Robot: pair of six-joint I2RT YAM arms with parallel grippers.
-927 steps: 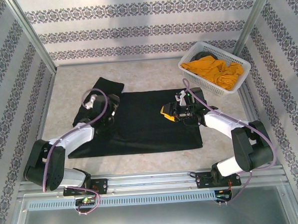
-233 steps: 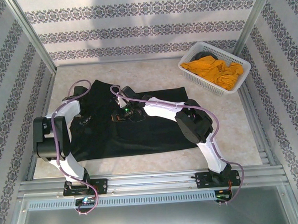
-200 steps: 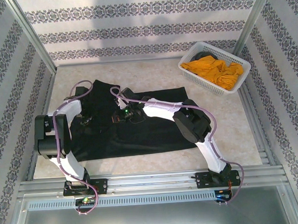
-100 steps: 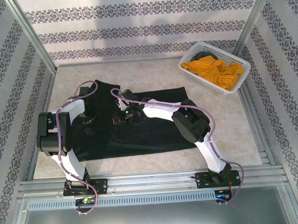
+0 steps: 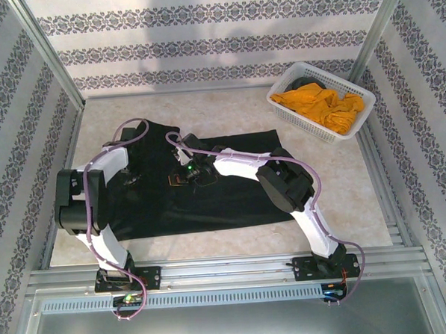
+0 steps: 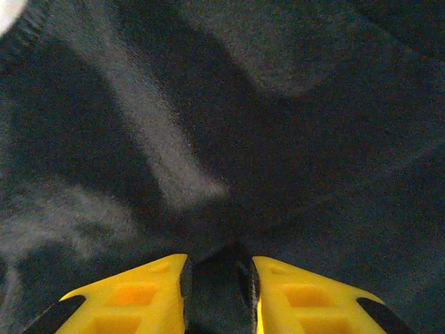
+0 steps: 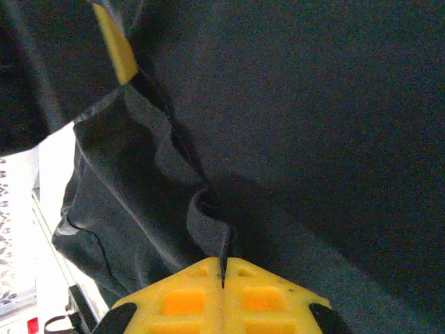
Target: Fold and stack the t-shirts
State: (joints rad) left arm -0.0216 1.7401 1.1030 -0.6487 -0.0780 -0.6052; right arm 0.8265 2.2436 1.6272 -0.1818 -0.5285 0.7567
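The black t-shirt (image 5: 225,200) lies spread on the table, rumpled at its left end. My left gripper (image 5: 134,177) stands over that left end. In the left wrist view its yellow fingers (image 6: 156,289) are part open just over the black cloth (image 6: 313,139). My right arm reaches across the shirt to the right gripper (image 5: 177,181), close beside the left one. The right gripper (image 7: 224,261) is shut on a curled fold of the black t-shirt (image 7: 313,104). The mustard-orange t-shirt (image 5: 321,106) lies crumpled in the basket.
A white lattice basket (image 5: 299,122) stands at the back right corner of the table. Patterned walls and metal posts close in the left, back and right sides. Bare beige tabletop (image 5: 336,183) shows to the right of the black shirt and behind it.
The right arm has swung from the shirt's right part across to its left end. The left arm's elbow has risen. Over the last second the right gripper has crept slightly, the left one has moved more, and the left jaws have narrowed.
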